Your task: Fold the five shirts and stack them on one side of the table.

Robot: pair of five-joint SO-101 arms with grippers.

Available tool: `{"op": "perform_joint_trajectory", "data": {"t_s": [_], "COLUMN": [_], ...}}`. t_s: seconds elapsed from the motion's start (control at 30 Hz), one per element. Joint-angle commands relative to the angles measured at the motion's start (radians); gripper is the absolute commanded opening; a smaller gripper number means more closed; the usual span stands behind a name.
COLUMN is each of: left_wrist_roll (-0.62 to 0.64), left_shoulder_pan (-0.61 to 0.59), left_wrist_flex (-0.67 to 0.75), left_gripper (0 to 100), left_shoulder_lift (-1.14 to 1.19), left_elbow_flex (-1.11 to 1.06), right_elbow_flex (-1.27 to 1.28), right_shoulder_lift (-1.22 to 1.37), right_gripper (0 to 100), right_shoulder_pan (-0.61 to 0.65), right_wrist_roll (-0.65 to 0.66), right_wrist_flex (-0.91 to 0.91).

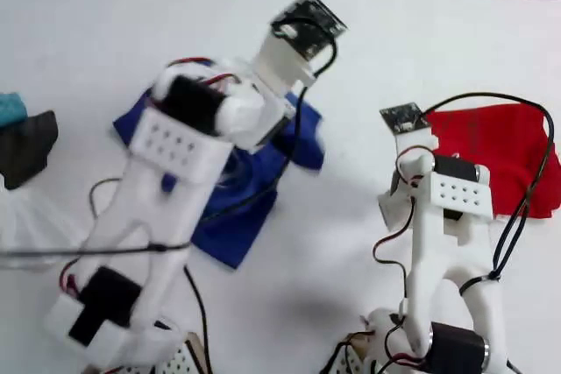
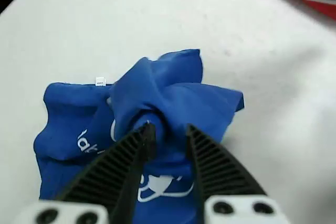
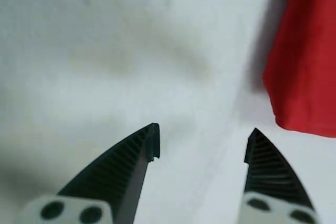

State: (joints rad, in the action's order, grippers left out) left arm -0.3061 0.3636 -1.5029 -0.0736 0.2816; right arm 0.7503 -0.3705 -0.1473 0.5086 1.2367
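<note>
White table carries the bunched blue shirt directly under the left gripper, whose jaws seem clamped on a raised fold; the right gripper, jaws apart, hangs just beside the red shirt

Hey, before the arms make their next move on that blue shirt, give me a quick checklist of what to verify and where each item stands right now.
1. Left end effector has hold of the blue shirt: ok, a bunched fold sits between its fingers.
2. Blue shirt spread flat for folding: not ok, it is crumpled.
3. Right end effector free to help: ok, open over bare table, holding nothing.
4. Red shirt clear of the right end effector: ok, beside it, not touching.
5. All five shirts accounted for: cannot tell; besides blue and red, there is dark and teal cloth at the table's edge.
</note>
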Motion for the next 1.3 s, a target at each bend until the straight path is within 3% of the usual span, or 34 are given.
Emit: {"op": "perform_joint_trajectory", "data": {"t_s": [0.0, 0.23, 0.4, 0.67, 0.87, 1.1, 1.27], "left_wrist_roll": [0.008, -0.077, -0.127, -0.219, -0.279, -0.299, -0.293], "left_shoulder_pan": [-0.028, -0.267, -0.559, -0.895, -1.030, -1.092, -1.092], "left_wrist_flex": [-0.014, -0.029, -0.043, 0.044, 0.058, 0.058, 0.058], "left_gripper": [30, 26, 26, 25, 25, 25, 25], "left_shoulder_lift": [0.043, 0.049, 0.055, 0.055, 0.054, 0.054, 0.054], "left_elbow_flex": [-0.001, 0.019, -0.035, -0.209, -0.257, -0.255, -0.254], "right_elbow_flex": [-0.003, 0.031, 0.117, 0.158, 0.117, 0.123, 0.118], "right_shoulder_lift": [-0.041, -0.042, -0.042, -0.042, -0.031, -0.030, 0.045], "right_gripper": [26.9, 26.9, 26.9, 26.9, 27.0, 26.9, 26.9], "right_shoulder_pan": [0.013, 0.133, 0.395, 0.777, 0.883, 1.056, 1.066], "right_wrist_roll": [0.043, 0.126, 0.233, 0.232, 0.040, 0.012, -0.048], "right_wrist_flex": [-0.018, -0.019, -0.030, -0.162, -0.320, -0.329, -0.394]}}
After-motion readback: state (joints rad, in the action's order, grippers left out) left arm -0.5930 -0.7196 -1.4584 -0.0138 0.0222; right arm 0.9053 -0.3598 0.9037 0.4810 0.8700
